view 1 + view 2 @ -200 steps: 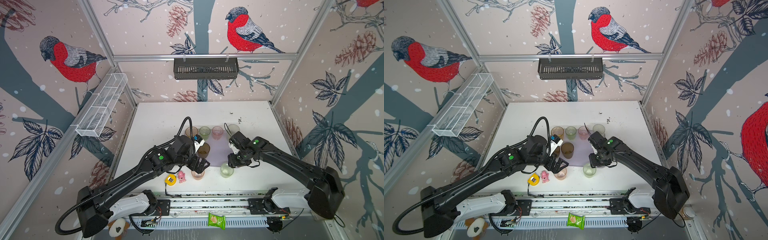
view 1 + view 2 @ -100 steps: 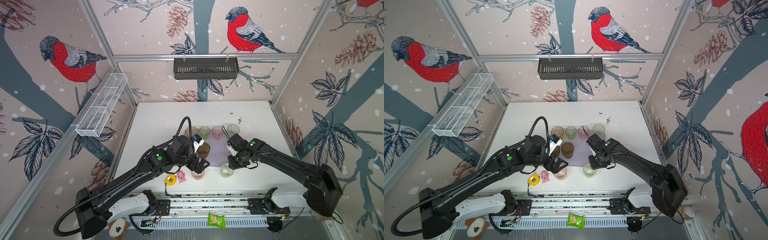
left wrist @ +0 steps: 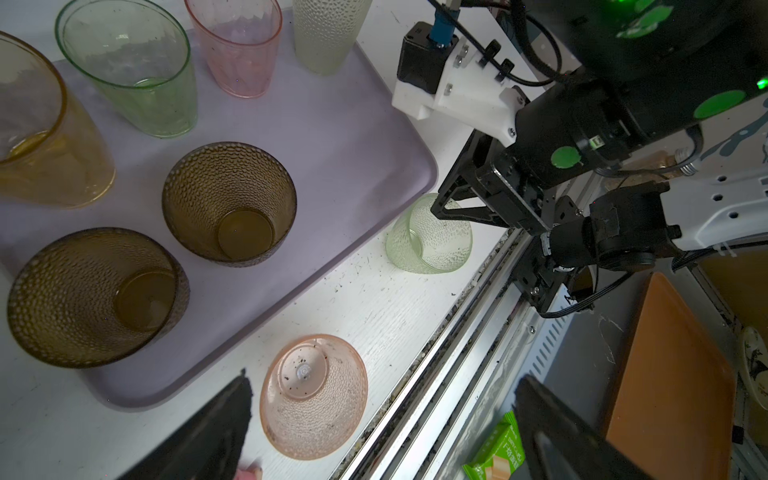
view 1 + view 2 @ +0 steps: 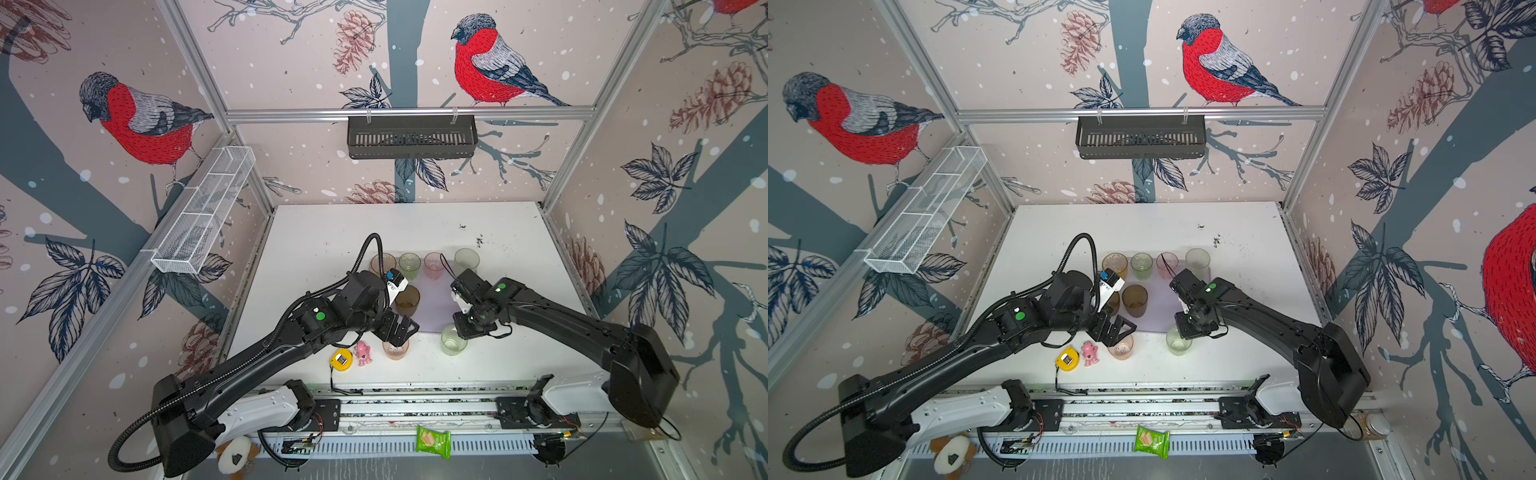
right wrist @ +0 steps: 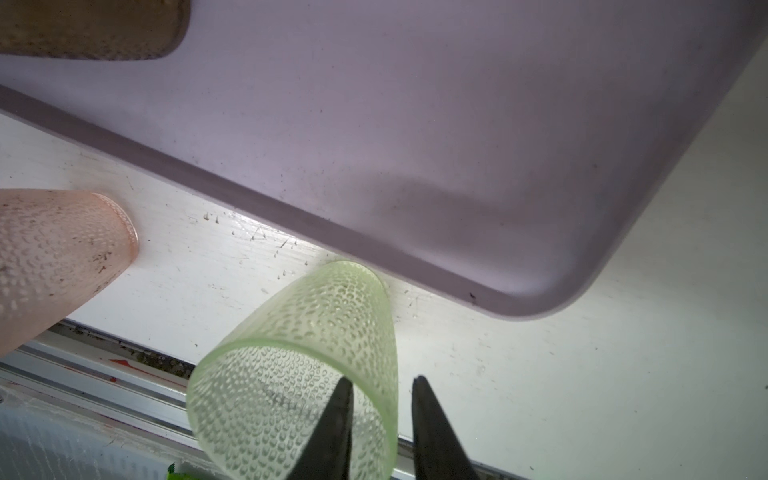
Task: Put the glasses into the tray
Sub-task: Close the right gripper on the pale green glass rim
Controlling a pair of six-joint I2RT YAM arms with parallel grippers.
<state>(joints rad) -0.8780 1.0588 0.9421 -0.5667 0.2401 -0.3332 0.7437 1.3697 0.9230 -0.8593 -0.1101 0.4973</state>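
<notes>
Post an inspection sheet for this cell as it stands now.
Surface: white tabletop, dark specks toward the far right.
Job's things: pale-lavender rectangular tray holds six translucent tumblers; pink dimpled tumbler and pale-green dimpled tumbler stand off it, near side.
Clutter: yellow tape measure, pink toy figure beside pink tumbler; green snack packet off-table, front.
End effectors: left end effector open, empty, above pink tumbler; right end effector straddles green tumbler's rim, grip unconfirmed.
Cables: black corrugated hose arches over left arm.
Surroundings: black slatted basket hung at back, white wire-mesh basket at left.
</notes>
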